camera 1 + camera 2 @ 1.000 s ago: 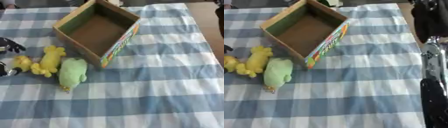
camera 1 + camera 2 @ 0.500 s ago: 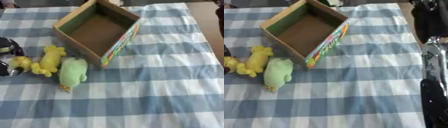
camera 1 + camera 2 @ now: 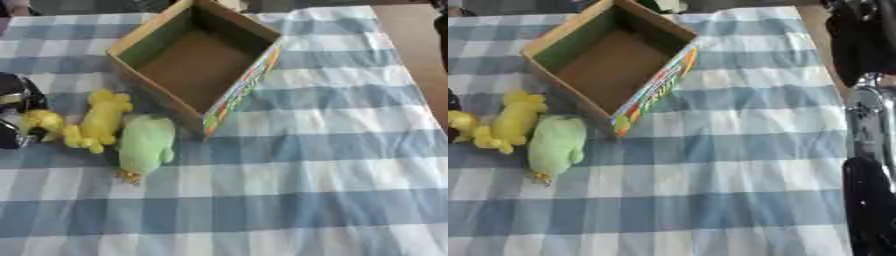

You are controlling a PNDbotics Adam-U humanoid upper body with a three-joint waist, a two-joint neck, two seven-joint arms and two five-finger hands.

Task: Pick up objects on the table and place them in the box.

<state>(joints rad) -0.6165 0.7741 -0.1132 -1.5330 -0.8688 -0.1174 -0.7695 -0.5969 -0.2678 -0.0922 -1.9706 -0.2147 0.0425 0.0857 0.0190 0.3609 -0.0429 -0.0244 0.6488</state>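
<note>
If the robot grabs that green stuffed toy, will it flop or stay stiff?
The green toy looks plush and rounded, so it would probably squash and sag. It looks light for its size. Lying flat on the checked cloth, it seems unlikely to roll.

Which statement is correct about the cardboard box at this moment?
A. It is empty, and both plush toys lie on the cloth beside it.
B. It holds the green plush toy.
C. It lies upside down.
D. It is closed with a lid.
A: the open cardboard box shows only its bare brown floor, while the green plush toy and the yellow plush toy lie on the checked tablecloth to its left.
</note>
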